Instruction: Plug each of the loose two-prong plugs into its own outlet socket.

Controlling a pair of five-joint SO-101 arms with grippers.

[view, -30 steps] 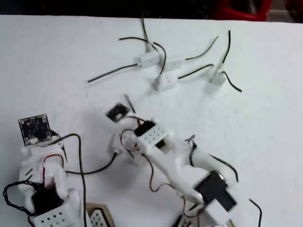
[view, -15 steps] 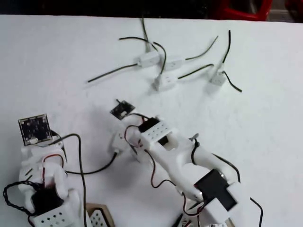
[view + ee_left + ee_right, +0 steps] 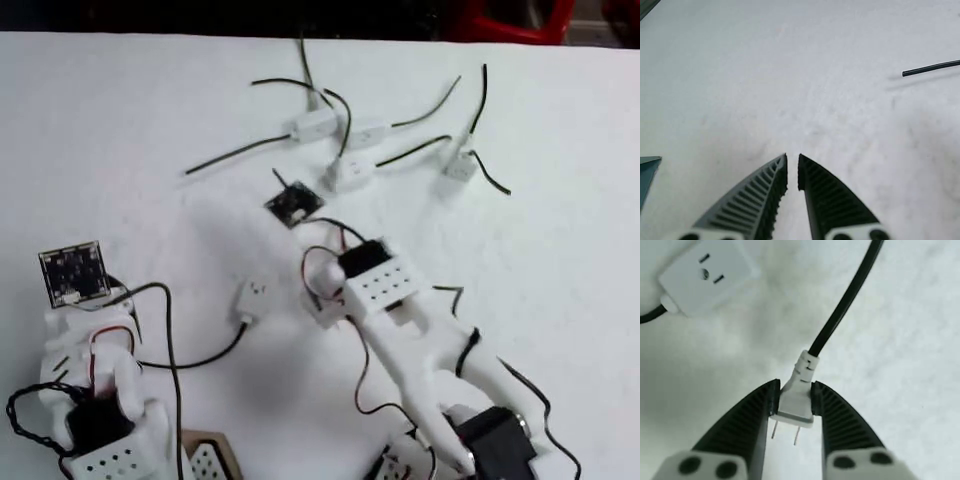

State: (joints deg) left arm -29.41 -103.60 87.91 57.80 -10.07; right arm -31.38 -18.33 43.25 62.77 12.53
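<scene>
While above white table [image 3: 790,75], left gripper [image 3: 792,172]: fingers [image 3: 765,195] nearly together.
Right gripper [image 3: 794,412]: clamped on white two-prong plug [image 3: 796,407]; white square outlet socket [image 3: 252,295] at upper left in its wrist view.

a robotics lab or workshop: a plain white table [image 3: 110,110] under two arms [image 3: 420,348] with exposed red and black wiring, a square circuit board [image 3: 73,272] near the left edge, short-corded outlet sockets [image 3: 350,172] toward the far edge.

Two white robot arms [image 3: 400,335], one white square outlet socket [image 3: 253,297], one white two-prong plug [image 3: 795,402], four further white connectors [image 3: 350,172] on black cords.
</scene>
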